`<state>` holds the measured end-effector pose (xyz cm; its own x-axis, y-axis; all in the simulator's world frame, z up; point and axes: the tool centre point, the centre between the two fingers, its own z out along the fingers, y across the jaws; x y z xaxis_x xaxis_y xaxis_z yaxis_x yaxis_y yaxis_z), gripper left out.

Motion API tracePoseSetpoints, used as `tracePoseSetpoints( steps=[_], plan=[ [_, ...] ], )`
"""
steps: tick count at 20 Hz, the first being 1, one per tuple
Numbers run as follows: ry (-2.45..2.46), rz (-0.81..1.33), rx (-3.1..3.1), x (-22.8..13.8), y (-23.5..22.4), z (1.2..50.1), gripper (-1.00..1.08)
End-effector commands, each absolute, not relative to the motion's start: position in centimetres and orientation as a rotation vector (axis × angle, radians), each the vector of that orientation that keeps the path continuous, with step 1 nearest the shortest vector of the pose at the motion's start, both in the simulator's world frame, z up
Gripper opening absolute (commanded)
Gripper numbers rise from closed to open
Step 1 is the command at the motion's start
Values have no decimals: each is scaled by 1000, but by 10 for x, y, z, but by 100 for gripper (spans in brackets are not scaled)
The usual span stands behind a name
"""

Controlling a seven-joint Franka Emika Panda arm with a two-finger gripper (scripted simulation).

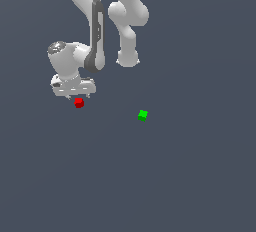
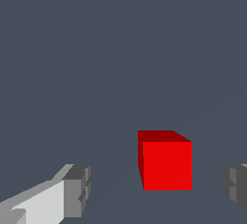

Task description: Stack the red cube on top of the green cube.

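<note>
While the white robot arm's pincer (image 1: pixel 75 96) hangs low with its grey-padded fingers (image 2: pixel 77 191) spread wide, the tiny bright red cube (image 1: pixel 79 103) sits on the dark grey table (image 1: pixel 190 176) between them, touching neither. Well apart, toward the exterior view's right, rests the tiny bright green cube (image 1: pixel 143 115).

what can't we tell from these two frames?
- Green cube: seen only in the exterior view, too small for detail; outside the wrist view.
- Gripper: both fingers are cut off by the wrist view's edges; in the exterior view only their tips show below the hand.
- Red cube: it sits between the open fingers, gaps on both sides; how far the fingers have come down around it is unclear.
- Arm base: cut off by the exterior view's top edge.
</note>
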<state>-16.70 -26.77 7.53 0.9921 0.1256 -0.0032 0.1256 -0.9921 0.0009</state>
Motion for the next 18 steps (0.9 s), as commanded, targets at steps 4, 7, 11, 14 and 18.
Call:
tracePoseSetpoints(
  steps=[4, 7, 11, 14, 18],
  plan=[
    [209, 0, 3134, -173, -283, 71, 100],
    [209, 0, 3134, -174, -285, 70, 100],
    [207, -1, 3134, -174, -284, 68, 100],
    [207, -1, 3134, -174, -284, 60, 100],
    [208, -1, 3135, -174, -284, 42, 100]
  ],
)
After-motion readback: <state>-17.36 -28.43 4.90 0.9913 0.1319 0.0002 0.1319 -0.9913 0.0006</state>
